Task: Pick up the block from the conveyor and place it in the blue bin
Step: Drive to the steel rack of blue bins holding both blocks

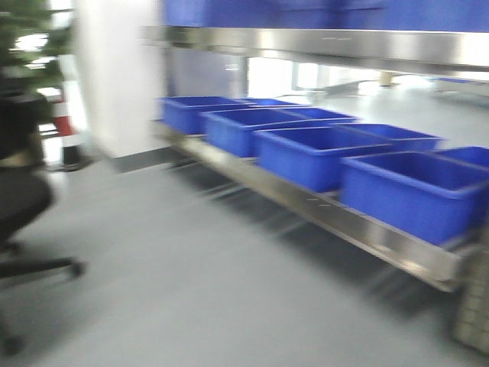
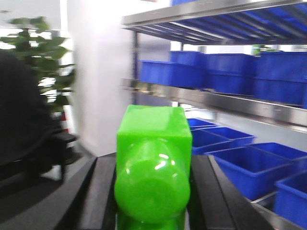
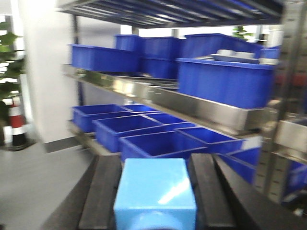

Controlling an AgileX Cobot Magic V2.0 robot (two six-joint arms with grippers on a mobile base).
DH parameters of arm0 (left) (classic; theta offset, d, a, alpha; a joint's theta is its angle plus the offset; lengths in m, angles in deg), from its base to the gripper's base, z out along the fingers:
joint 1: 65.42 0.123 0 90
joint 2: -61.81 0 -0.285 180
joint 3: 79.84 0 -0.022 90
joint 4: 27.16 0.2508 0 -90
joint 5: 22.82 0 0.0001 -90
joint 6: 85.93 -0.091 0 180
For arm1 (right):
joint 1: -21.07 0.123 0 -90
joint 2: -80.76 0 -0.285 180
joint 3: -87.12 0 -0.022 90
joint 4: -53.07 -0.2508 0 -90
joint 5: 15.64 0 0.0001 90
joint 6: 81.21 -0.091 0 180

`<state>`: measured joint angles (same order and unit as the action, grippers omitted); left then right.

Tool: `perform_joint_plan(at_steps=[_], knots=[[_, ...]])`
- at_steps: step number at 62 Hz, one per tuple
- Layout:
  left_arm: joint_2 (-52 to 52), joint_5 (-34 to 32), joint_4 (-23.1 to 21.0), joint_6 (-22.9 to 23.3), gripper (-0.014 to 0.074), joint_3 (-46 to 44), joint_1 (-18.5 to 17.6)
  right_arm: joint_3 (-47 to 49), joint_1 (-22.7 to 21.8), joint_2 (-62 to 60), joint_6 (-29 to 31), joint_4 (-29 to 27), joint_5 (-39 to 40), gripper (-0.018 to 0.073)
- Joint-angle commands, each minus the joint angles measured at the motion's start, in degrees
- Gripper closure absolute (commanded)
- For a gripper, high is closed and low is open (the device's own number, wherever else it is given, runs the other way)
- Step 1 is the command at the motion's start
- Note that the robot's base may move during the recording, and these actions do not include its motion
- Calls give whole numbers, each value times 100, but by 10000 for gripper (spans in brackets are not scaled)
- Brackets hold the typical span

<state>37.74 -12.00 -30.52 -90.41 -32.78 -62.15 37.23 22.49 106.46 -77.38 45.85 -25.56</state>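
My left gripper is shut on a bright green block, held between its black fingers. My right gripper is shut on a light blue block, held between its black fingers. Several open blue bins stand in a row on a low steel shelf ahead and to the right; they also show in the left wrist view and in the right wrist view. The conveyor is out of view. The front view is blurred and shows no gripper.
More blue bins fill the upper shelves of the steel rack. A black office chair stands at the left on the grey floor. A white pillar, a plant and a red-and-white cone are at the left.
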Motion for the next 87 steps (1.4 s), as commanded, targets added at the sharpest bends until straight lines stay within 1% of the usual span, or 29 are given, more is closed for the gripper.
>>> perform_joint_plan(at_steps=[1,87], knots=[[27,-109,10,2,708,-2,2,2,5,-22,42,-4,146,721],[27,-109,10,2,708,-2,2,2,5,-22,42,-4,146,721]])
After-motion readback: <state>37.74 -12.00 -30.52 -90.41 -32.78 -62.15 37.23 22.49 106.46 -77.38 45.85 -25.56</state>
